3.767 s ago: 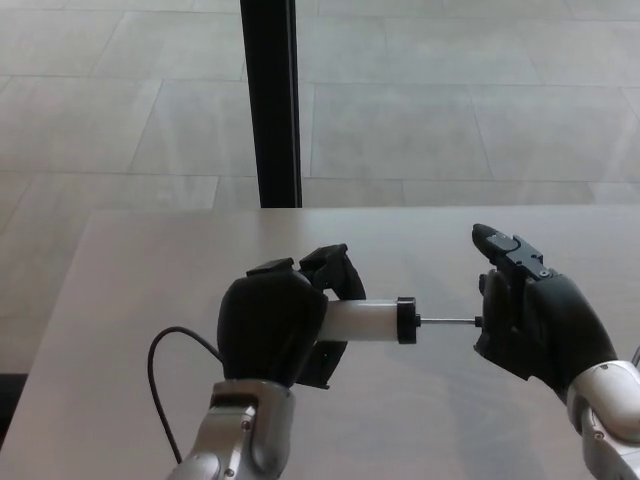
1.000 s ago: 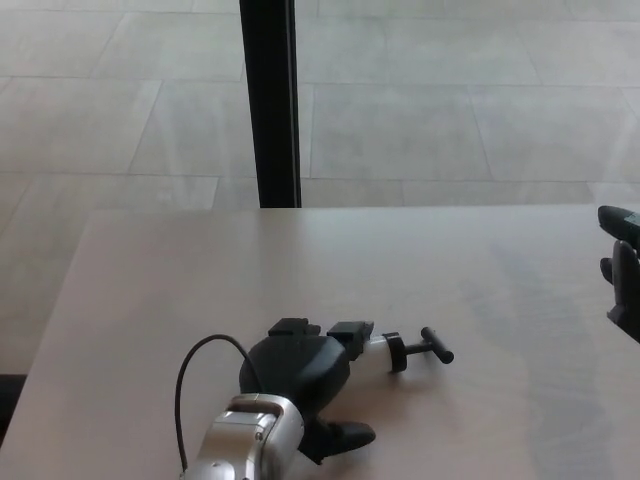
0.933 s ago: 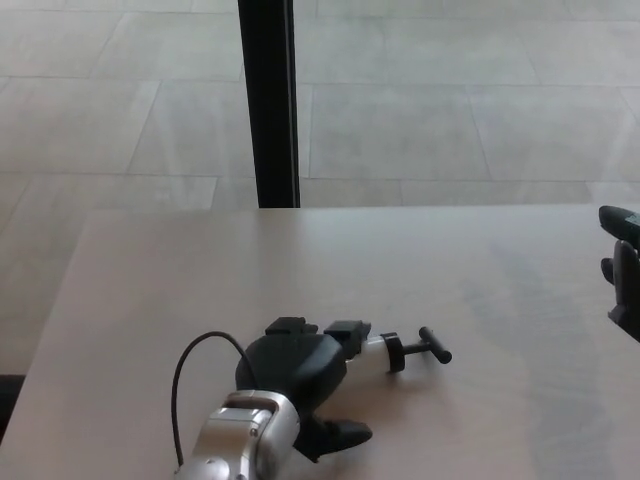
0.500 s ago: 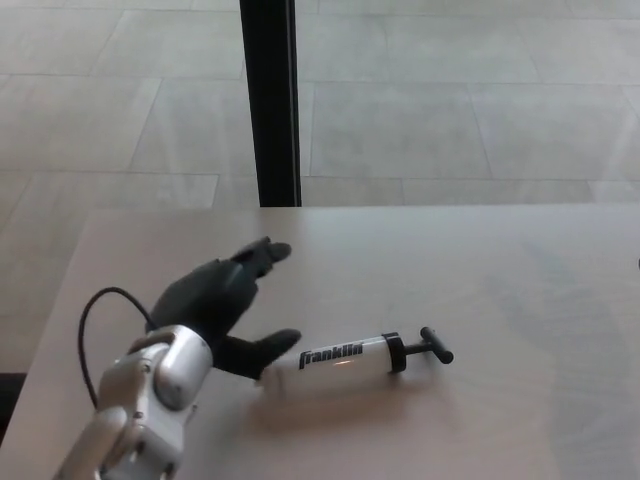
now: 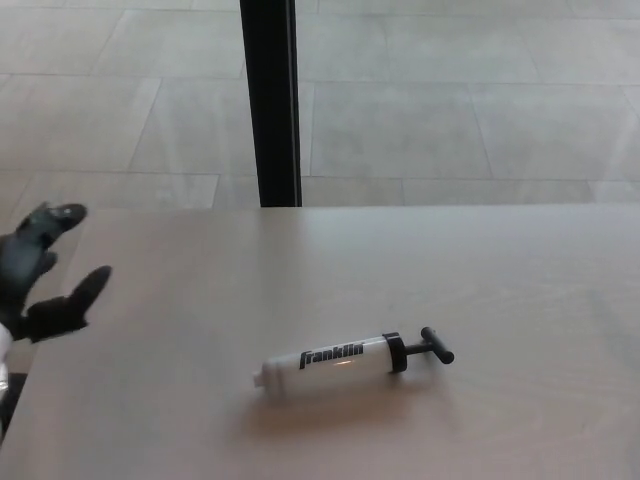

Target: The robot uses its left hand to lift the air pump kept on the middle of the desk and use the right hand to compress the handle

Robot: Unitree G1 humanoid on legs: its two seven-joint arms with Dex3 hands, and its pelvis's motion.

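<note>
A pale, wood-grained desk [image 5: 480, 270] fills the lower half of the view, its far edge running straight across and its left edge slanting toward the near corner. Beyond it lies a floor [image 5: 450, 110] of large grey tiles (the joints show as thin darker lines), lit evenly and softly. A black upright post [image 5: 270, 100] rises from behind the desk's far edge to the top of the view, left of centre.

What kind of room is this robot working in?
Probably an office lobby or a test area in a modern building. A plain pale desk stands by a floor of large grey tiles, with a black post, maybe a window frame, behind it.
</note>
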